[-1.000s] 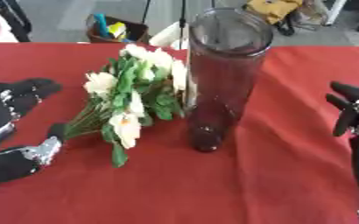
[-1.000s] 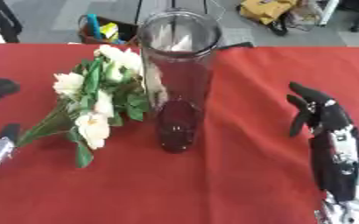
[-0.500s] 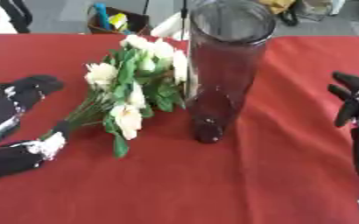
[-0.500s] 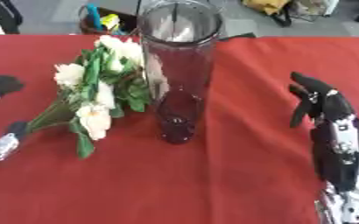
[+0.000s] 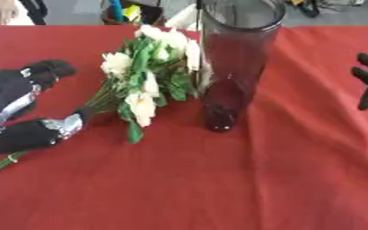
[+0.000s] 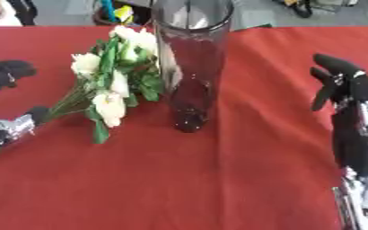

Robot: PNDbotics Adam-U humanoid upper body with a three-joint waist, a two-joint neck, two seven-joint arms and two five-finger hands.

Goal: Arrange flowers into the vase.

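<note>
Red tablecloth (image 5: 218,179): bouquet (image 5: 144,81) lies diagonally, stems toward relaxed left hand (image 5: 22,108).

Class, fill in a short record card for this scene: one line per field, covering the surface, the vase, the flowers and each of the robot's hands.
Surface: table with red cloth
Vase: tall clear glass vase, upright, no flowers inside
Flowers: bunch of white flowers with green leaves, lying on the cloth left of the vase, stems pointing toward the left hand
Left hand: left hand at the stem end of the bunch, fingers open around the stems
Right hand: right hand to the right of the vase, holding nothing
</note>
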